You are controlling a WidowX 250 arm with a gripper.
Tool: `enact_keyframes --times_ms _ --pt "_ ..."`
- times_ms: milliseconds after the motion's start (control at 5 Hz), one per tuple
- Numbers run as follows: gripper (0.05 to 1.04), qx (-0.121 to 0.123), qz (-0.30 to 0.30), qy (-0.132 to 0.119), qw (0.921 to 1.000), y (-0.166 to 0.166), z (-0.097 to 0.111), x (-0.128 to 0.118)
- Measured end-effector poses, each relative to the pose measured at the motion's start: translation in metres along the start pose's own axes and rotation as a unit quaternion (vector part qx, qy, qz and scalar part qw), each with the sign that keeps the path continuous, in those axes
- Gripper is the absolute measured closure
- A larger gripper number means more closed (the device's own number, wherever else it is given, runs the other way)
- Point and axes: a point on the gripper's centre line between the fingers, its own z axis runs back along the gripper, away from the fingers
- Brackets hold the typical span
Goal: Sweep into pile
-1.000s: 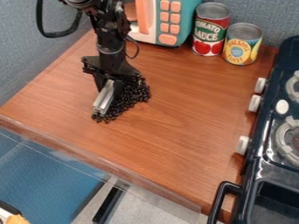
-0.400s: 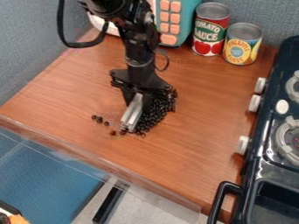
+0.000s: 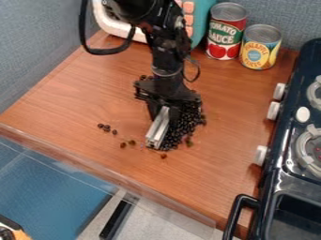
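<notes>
The black gripper (image 3: 164, 126) hangs low over the middle of the wooden counter, with a silver metal bar (image 3: 158, 128) at its lower end. Against the bar's right side lies a dense heap of black beans (image 3: 185, 124), partly hidden behind the gripper. To the left, a few loose beans (image 3: 107, 128) lie apart from the heap, and several brownish ones are scattered around the bar's lower end. Another small bit of beans shows behind the gripper's upper left. How the fingers stand is not visible.
A toy microwave (image 3: 113, 21) stands at the back, with a tomato sauce can (image 3: 226, 32) and a pineapple can (image 3: 259, 48) beside it. The dark toy stove (image 3: 294, 187) borders the right side. A clear strip (image 3: 113, 177) runs along the counter's front edge (image 3: 75, 152).
The gripper and bar have moved right and slightly toward the front, and the bean heap has shifted with them. Some beans now lie strewn behind on the left.
</notes>
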Motion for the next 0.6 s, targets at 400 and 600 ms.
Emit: enact_keyframes --times_ms 400,600 --pt "0.693 -0.008 0.012 -0.005 0.9999 0.02 0.014 -0.005" --pt "0.694 -0.013 0.03 -0.041 0.9986 0.048 0.043 0.002"
